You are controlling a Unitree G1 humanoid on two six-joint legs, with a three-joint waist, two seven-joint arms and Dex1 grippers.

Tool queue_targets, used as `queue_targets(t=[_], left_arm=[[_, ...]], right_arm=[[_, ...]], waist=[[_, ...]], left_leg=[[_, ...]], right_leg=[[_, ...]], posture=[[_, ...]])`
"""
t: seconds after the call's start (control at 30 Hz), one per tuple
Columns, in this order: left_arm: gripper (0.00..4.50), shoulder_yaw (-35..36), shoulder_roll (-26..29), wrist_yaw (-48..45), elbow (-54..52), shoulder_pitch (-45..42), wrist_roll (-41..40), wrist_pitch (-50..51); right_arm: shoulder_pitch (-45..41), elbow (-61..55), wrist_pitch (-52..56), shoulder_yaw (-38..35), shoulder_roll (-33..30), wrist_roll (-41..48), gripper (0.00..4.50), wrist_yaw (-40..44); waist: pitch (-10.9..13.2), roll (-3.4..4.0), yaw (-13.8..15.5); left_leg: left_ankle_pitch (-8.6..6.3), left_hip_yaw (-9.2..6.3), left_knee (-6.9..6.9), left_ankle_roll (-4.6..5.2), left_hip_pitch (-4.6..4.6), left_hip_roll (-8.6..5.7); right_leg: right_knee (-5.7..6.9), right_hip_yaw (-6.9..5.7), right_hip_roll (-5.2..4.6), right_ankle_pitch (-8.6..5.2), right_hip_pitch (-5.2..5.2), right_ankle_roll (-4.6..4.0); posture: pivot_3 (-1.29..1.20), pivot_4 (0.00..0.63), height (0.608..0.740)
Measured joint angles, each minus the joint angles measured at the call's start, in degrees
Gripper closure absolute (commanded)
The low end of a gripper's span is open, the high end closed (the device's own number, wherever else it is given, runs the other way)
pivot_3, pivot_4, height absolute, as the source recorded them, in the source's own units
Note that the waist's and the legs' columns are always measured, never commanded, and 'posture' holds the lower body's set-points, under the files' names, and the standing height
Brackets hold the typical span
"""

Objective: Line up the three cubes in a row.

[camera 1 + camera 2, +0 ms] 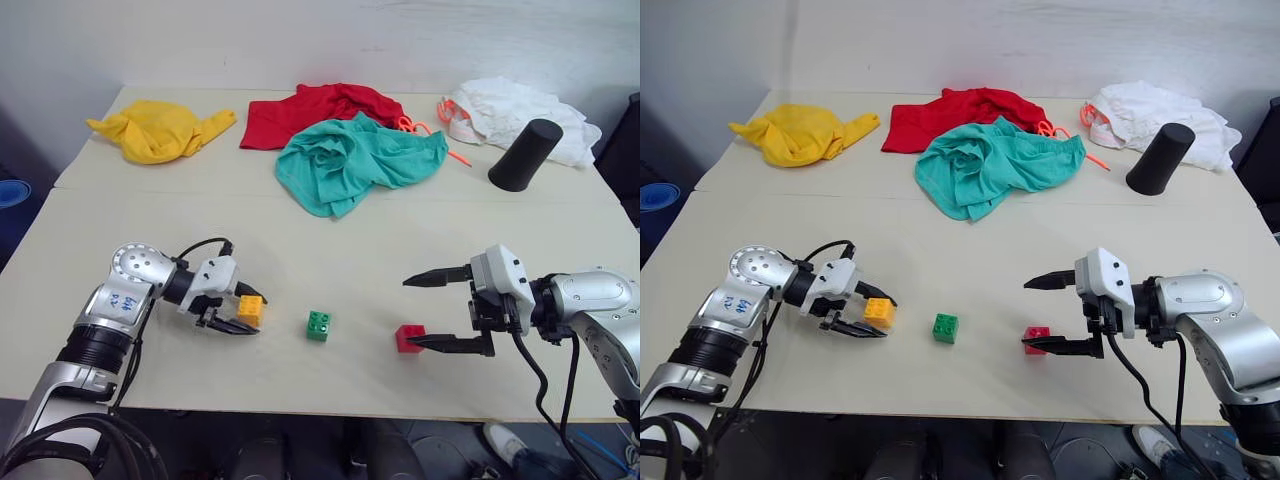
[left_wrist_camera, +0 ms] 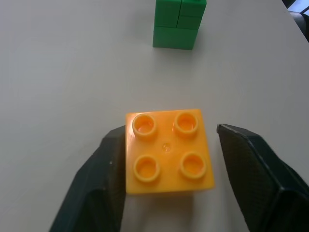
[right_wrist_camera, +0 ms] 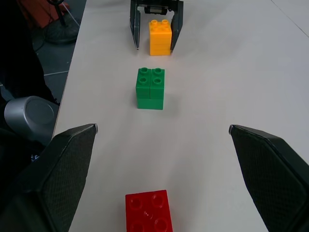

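Three studded cubes stand near the table's front edge, roughly in a line. The yellow-orange cube (image 2: 169, 151) is on the left, the green cube (image 1: 319, 325) in the middle and the red cube (image 1: 409, 337) on the right. My left gripper (image 1: 254, 311) is open around the yellow-orange cube, which rests on the table. One finger (image 2: 104, 183) is against its side, and the other finger stands a small gap away. My right gripper (image 1: 409, 313) is wide open and points left. The red cube lies by the tip of its near finger, and nothing is held.
At the back of the table lie a yellow cloth (image 1: 160, 130), a red cloth (image 1: 320, 108), a teal cloth (image 1: 355, 160) and a white cloth (image 1: 515, 110). A black cone-shaped cup (image 1: 525, 155) lies at the back right. The table's front edge (image 1: 330, 408) is close in front of the cubes.
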Motion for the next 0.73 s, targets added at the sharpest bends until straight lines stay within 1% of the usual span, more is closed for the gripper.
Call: queue_targets(t=[0.07, 0.1, 0.2, 0.3, 0.4, 0.47, 0.57, 0.63, 0.73], left_arm=[[0.05, 0.01, 0.59, 0.0, -0.19, 0.57, 0.0, 0.65], [0.02, 0.05, 1.14, -0.01, -0.46, 1.07, -0.07, 1.02], [0.02, 1.03, 3.6, -0.02, -2.77, 3.29, -0.94, 2.82], [0.02, 3.91, 8.42, -0.06, -7.02, 7.01, -3.28, 5.31], [0.02, 10.51, 16.77, -0.09, -12.2, 13.64, -7.11, 8.61], [0.02, 16.48, 21.82, -0.09, -16.16, 17.5, -10.72, 12.36], [0.02, 22.29, 25.49, -0.1, -20.39, 22.77, -14.3, 15.44], [0.02, 25.35, 27.19, -0.1, -21.41, 26.21, -15.51, 16.72], [0.02, 28.03, 28.17, -0.09, -23.67, 28.28, -17.59, 19.12]], right_arm=[[-0.08, 0.05, -0.04, 0.0, -0.24, -0.02, 0.0, 0.1], [-0.07, 0.2, -0.12, 0.0, -0.42, -0.05, 0.0, 0.23], [0.64, 0.94, -0.43, -0.24, -1.46, -0.25, 0.0, 1.03], [2.19, 3.79, -2.32, -1.79, -2.42, -0.81, 0.0, 2.66], [5.11, 9.03, -5.09, -5.24, -5.51, -1.53, 0.0, 6.08], [6.53, 11.99, -6.61, -8.06, -7.21, -1.45, 0.0, 9.18], [8.16, 14.84, -9.21, -10.48, -8.81, -1.39, 0.0, 13.04], [8.92, 17.45, -10.7, -11.47, -9.73, -1.37, 0.0, 15.42], [9.26, 19.21, -11.51, -12.02, -10.52, -1.08, 0.0, 16.64]], waist=[[0.0, 0.0, -0.02], [0.0, 0.0, -0.04], [0.0, 0.0, 0.02], [0.01, -0.01, -0.09], [0.04, -0.03, -0.21], [0.05, -0.02, -0.12], [0.05, 0.0, 0.05], [0.06, 0.01, -0.01], [0.06, 0.02, -0.07]], left_leg=[[0.0, 0.0, 0.0, 0.0, 0.0, 0.0], [0.0, 0.0, 0.0, 0.0, 0.0, 0.0], [0.0, -0.03, 0.0, 0.0, 0.0, 0.02], [-0.01, -0.02, -0.01, 0.02, -0.02, 0.01], [-0.02, -0.03, -0.05, 0.02, -0.01, 0.05], [-0.03, -0.03, -0.04, 0.04, 0.03, 0.03], [-0.04, -0.04, -0.04, 0.07, 0.07, 0.01], [-0.04, -0.02, -0.04, 0.07, 0.06, 0.01], [-0.03, -0.02, -0.04, 0.04, 0.08, 0.02]], right_leg=[[0.0, 0.01, 0.0, 0.0, 0.0, 0.0], [-0.01, 0.01, 0.0, 0.0, 0.0, 0.0], [-0.02, 0.0, -0.01, 0.0, 0.01, 0.0], [-0.03, 0.02, -0.03, 0.0, -0.01, 0.0], [-0.07, 0.03, -0.04, -0.01, -0.01, -0.01], [-0.06, 0.03, -0.08, -0.01, 0.04, -0.01], [-0.06, 0.03, -0.12, -0.01, 0.08, -0.01], [-0.06, 0.03, -0.11, -0.01, 0.07, -0.01], [-0.04, 0.03, -0.09, -0.02, 0.07, -0.02]], posture=[[0.0, 0.15, 0.74], [0.0, 0.15, 0.74], [0.0, 0.15, 0.74], [0.0, 0.15, 0.74], [0.0, 0.15, 0.74], [0.0, 0.15, 0.74], [0.0, 0.15, 0.74], [0.0, 0.15, 0.74], [0.0, 0.15, 0.74]])
